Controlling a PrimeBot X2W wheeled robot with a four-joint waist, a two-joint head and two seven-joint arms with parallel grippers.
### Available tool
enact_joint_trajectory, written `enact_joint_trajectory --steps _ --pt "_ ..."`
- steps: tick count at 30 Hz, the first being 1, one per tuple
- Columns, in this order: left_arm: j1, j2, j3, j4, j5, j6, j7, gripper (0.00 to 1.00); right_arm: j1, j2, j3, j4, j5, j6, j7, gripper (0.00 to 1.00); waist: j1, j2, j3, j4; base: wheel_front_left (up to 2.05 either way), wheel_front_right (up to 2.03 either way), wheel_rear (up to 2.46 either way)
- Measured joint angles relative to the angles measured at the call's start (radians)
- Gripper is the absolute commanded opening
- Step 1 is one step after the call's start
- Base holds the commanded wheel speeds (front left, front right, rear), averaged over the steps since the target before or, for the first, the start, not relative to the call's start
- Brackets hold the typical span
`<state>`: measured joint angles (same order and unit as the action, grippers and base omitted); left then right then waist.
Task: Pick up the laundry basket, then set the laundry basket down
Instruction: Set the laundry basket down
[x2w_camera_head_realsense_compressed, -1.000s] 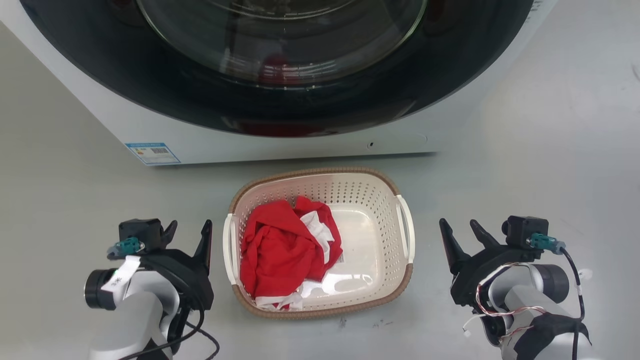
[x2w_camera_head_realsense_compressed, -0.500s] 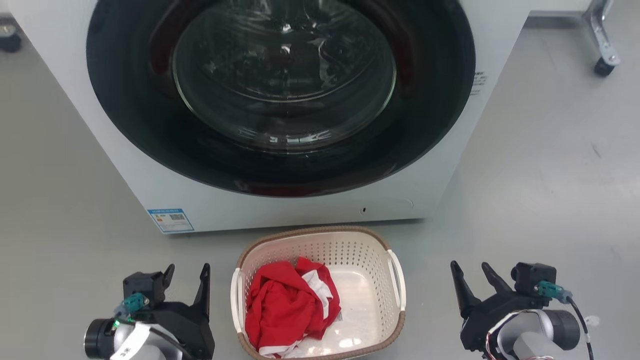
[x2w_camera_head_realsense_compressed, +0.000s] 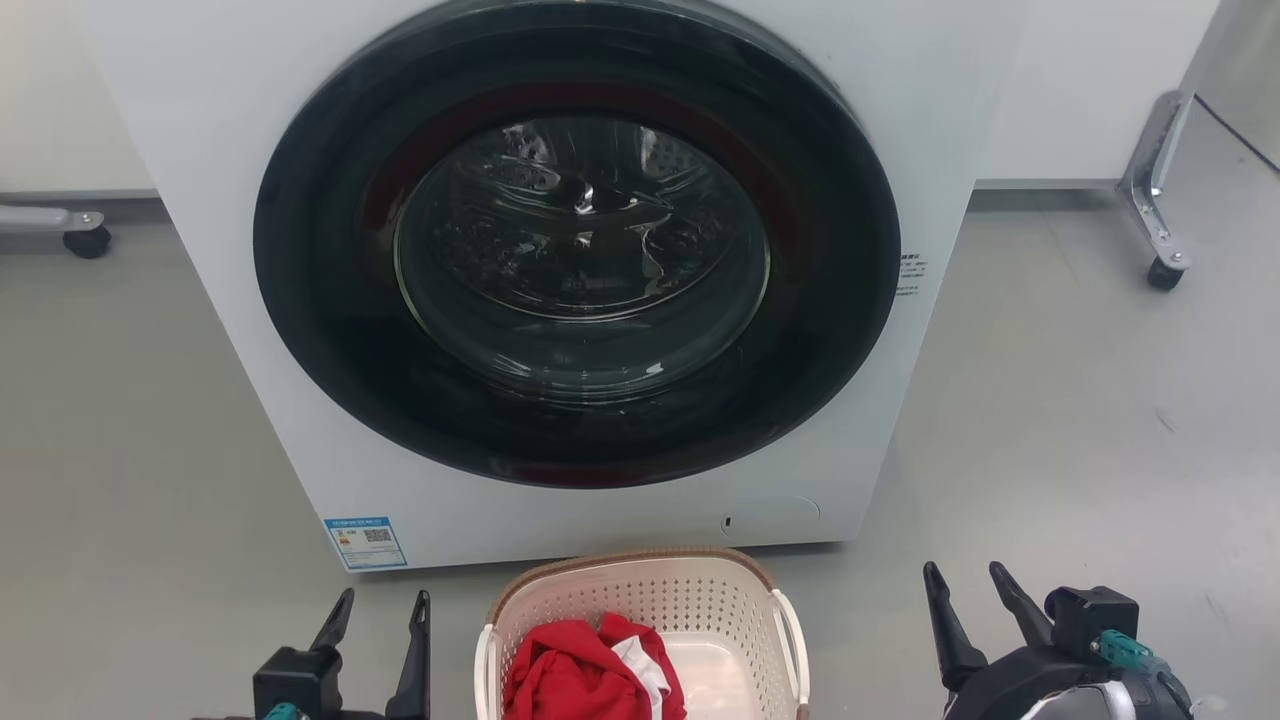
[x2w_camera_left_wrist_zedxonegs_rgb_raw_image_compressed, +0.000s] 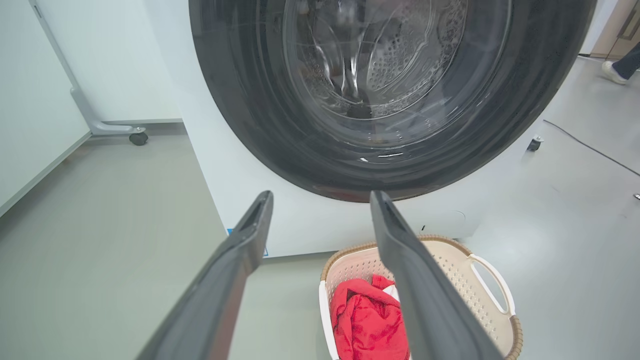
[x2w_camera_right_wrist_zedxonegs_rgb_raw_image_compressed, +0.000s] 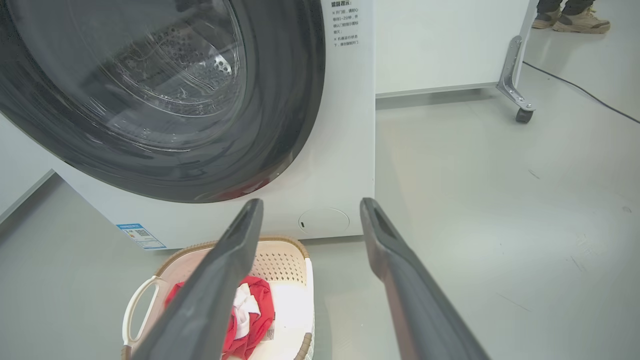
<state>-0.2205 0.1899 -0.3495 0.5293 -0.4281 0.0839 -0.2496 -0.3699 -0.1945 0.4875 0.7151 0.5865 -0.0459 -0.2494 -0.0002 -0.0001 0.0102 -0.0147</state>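
**Basket on the floor, both pincers clear**

**Position.** The laundry basket (x2w_camera_head_realsense_compressed: 700, 600) stands on the floor (x2w_camera_head_realsense_compressed: 1050, 420), just in front of the washing machine (x2w_camera_head_realsense_compressed: 200, 300), at the near edge of the head view. It holds a red garment (x2w_camera_head_realsense_compressed: 570, 680).

**Pincer state.** The left pincer (x2w_camera_head_realsense_compressed: 384, 600) sits near the basket's left side. The right pincer (x2w_camera_head_realsense_compressed: 965, 575) sits farther off on the right. On each, the two fingers stand apart with nothing between them. Neither pincer touches the basket.

**Step in hand.** With the basket grounded and both pincers free, the moment is judged a stand-off position. It could be the approach before pick-up or the release after set-down. The views do not settle which.

**Next move.** If the pick-up is outstanding, each pincer must be brought down and inward on its own side. The left goes to the left loop handle (x2w_camera_head_realsense_compressed: 485, 665) and the right to the right loop handle (x2w_camera_head_realsense_compressed: 797, 640). Each must straddle its handle before clamping. The right arm has more ground to cover. Both arms should lift together, keeping the rim level so the garment stays in.
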Motion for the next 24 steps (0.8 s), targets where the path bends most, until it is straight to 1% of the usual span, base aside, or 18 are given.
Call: enact_joint_trajectory --steps 4,11,17,24 --pt "0.070 0.005 0.016 -0.108 0.016 0.013 0.000 1.00 0.056 -0.017 -0.018 -0.091 -0.028 -0.023 0.000 1.00 0.0000 0.0000 -0.025 -0.001 0.00 0.00 0.00" --pt "0.186 0.009 0.050 -0.252 0.034 0.030 0.000 1.00 0.165 -0.037 -0.044 -0.220 -0.061 -0.043 0.000 1.00 0.0001 0.0002 -0.042 -0.003 0.00 0.00 0.00" --pt "0.250 0.005 0.075 -0.321 0.059 0.032 0.000 1.00 0.238 -0.050 -0.057 -0.295 -0.094 -0.061 0.000 1.00 0.0002 0.0002 -0.046 -0.001 0.00 0.00 0.00" --pt "0.298 -0.004 0.096 -0.360 0.068 0.040 0.000 1.00 0.306 -0.056 -0.068 -0.369 -0.131 -0.070 0.000 1.00 0.0002 0.0001 -0.050 0.000 0.00 0.00 0.00"
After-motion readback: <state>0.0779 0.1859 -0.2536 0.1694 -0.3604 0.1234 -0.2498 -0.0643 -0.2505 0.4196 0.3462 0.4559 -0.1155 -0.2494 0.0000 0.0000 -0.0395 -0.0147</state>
